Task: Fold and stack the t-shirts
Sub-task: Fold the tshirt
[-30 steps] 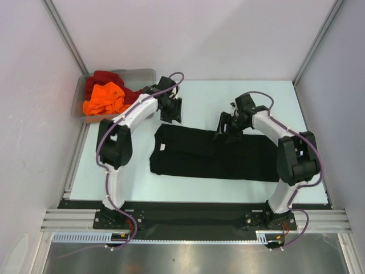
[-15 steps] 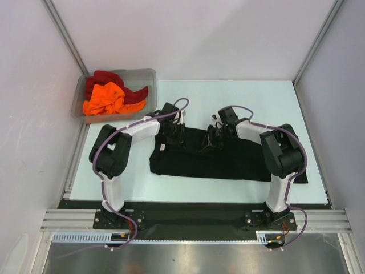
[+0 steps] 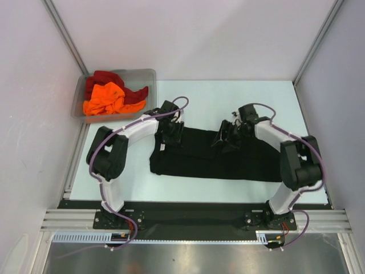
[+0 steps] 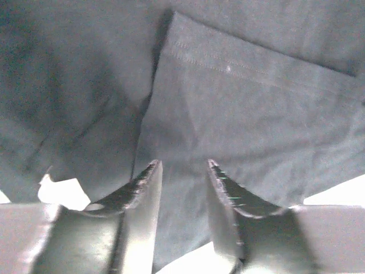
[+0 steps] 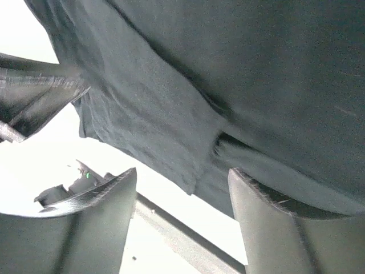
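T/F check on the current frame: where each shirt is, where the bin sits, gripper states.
1. The black t-shirt lies spread out on the table. True.
2. The orange t-shirt is on the table too. False: it is bunched in the bin with the dark red t-shirt.
3. The left gripper and the right gripper are both at the black t-shirt's far edge. True.
4. The right gripper is shut. False: the right wrist view shows its jaws wide apart.
5. The bin sits at the near right. False: it is at the far left.
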Robot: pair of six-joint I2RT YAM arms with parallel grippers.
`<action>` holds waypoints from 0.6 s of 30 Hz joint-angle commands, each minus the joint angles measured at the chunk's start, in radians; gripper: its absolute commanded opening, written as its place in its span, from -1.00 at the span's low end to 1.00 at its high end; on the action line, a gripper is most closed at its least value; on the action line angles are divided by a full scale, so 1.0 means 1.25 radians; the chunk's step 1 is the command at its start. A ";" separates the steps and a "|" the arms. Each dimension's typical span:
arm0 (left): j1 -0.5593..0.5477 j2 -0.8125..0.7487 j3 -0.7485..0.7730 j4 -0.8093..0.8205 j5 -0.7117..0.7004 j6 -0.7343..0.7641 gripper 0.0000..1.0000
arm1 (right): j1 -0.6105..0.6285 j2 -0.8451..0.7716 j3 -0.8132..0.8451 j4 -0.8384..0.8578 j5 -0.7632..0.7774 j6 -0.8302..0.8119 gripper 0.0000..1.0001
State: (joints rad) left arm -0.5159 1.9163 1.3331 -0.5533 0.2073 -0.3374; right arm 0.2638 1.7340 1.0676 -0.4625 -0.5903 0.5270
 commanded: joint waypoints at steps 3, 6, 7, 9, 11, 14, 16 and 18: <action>0.002 -0.232 -0.008 -0.064 -0.059 0.029 0.01 | -0.083 -0.150 0.027 -0.196 0.209 -0.027 0.65; 0.003 -0.359 -0.139 -0.070 -0.081 0.009 0.19 | -0.141 -0.204 0.005 -0.252 0.253 -0.022 0.70; 0.007 -0.391 -0.169 -0.073 -0.087 -0.011 0.40 | -0.148 -0.216 0.000 -0.267 0.260 -0.024 0.71; 0.013 -0.466 -0.228 -0.085 -0.095 -0.040 0.62 | -0.142 -0.247 -0.013 -0.304 0.302 -0.026 0.89; 0.018 -0.578 -0.320 -0.087 -0.097 -0.108 0.60 | -0.112 -0.294 -0.032 -0.306 0.313 -0.026 1.00; 0.020 -0.745 -0.465 -0.055 -0.075 -0.246 0.51 | -0.038 -0.323 -0.040 -0.254 0.305 -0.028 0.99; 0.026 -0.827 -0.576 -0.025 -0.062 -0.355 0.46 | 0.023 -0.315 -0.006 -0.203 0.353 -0.042 1.00; 0.040 -0.886 -0.635 -0.025 -0.060 -0.411 0.44 | 0.097 -0.265 0.035 -0.132 0.386 -0.089 1.00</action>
State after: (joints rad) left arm -0.4896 0.8719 0.6239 -0.6151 0.1165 -0.6456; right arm 0.2871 1.3670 1.0317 -0.7555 -0.1898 0.4816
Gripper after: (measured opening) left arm 0.724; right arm 0.995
